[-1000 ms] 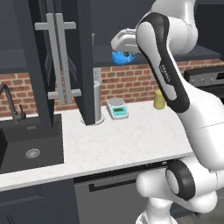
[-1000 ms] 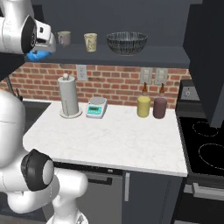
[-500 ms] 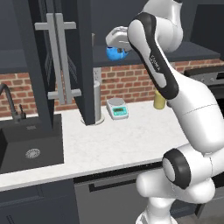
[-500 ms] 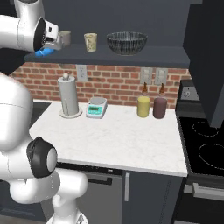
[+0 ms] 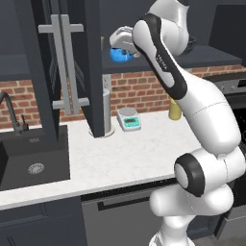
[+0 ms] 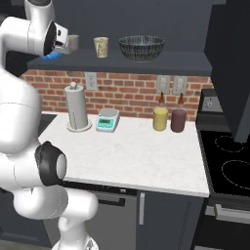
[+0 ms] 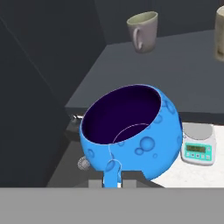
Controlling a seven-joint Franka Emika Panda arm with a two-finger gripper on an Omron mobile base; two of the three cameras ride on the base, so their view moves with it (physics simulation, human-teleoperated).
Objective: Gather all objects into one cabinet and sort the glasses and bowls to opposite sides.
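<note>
I'm carrying the blue mug [image 7: 131, 131] pinched by its handle, 6 o'clock in the hand view, claw [image 7: 111, 177] clamped tight. It's hanging just off the cabinet shelf [image 6: 161, 62] edge. Glossy, rigid, probably light; a handle pinch may swivel, so I'm going slow.

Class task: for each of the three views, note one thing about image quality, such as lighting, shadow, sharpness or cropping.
Left base view: even, flat lighting; the blue mug is partly hidden by the arm. Right base view: the dark bowl is sharp against the dim cabinet. Hand view: the blue mug is crisp and glossy, and the cream tumbler is cropped at the edge.
</note>
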